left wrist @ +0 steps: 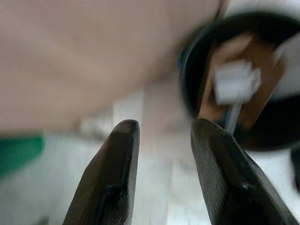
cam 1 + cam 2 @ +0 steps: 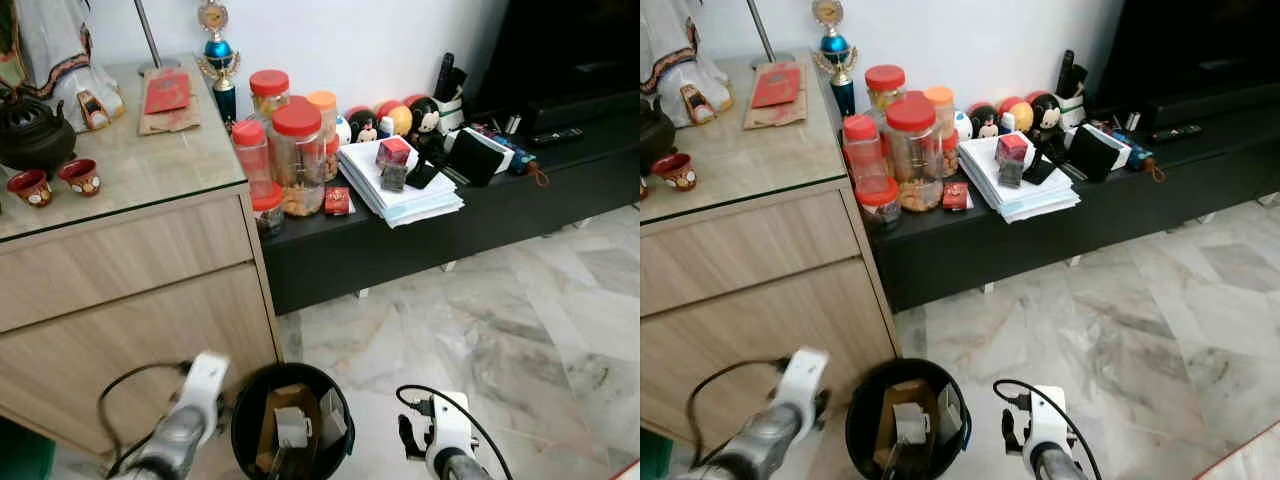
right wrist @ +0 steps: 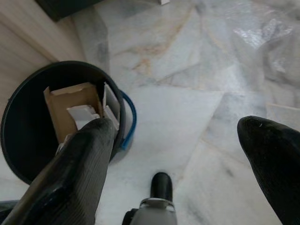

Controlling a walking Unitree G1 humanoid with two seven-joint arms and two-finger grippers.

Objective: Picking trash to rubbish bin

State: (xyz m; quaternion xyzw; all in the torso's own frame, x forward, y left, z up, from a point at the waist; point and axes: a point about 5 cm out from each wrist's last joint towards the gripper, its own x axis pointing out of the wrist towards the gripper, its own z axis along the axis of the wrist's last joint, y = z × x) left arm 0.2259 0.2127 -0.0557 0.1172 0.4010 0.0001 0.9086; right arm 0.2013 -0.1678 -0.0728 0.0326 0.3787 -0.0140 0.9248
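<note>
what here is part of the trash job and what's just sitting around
Part of the job: black rubbish bin on the floor, cardboard piece and white scrap inside it, left gripper and right gripper, both open.

Just sitting around: red-lidded jars, paper stack, trophy, small red cups.

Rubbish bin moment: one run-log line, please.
rubbish bin: on floor by wooden cabinet, holds cardboard | left gripper: jaws open, empty | right gripper: jaws open, empty
</note>
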